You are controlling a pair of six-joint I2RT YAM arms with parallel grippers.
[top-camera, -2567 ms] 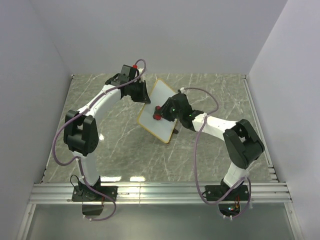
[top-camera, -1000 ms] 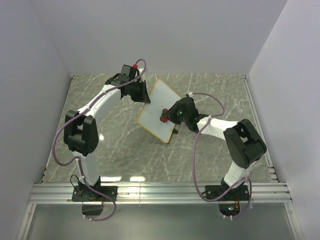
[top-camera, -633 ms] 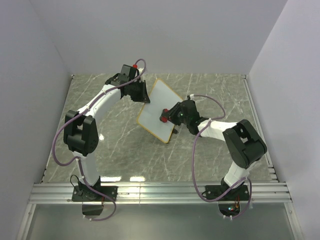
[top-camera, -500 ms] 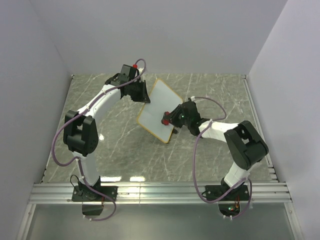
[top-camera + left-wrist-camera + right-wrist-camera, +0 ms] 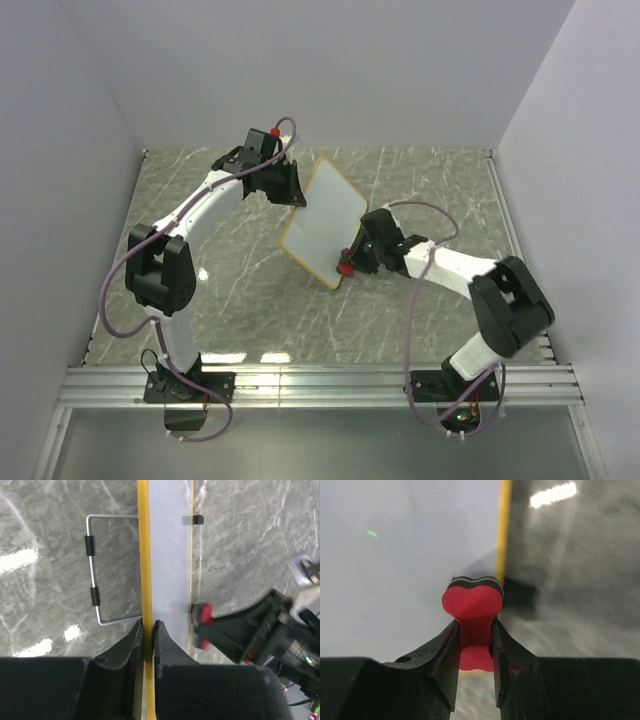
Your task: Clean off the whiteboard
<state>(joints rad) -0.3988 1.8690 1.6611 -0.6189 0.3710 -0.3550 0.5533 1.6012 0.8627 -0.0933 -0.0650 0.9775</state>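
Red eraser [image 5: 472,605] gripped by right end effector [image 5: 472,630] (left end effector [image 5: 148,627] clamps whiteboard [image 5: 167,555])

a small red bow-shaped eraser [image 5: 472,602] is clamped at its waist between the two black fingers of the right gripper [image 5: 474,625]. its dark felt face is turned toward a flat white board [image 5: 395,570], just beside the thin yellow-orange frame strip [image 5: 503,530]. a small black tab [image 5: 520,595] is seen past the frame, over the grey marbled table [image 5: 570,580].
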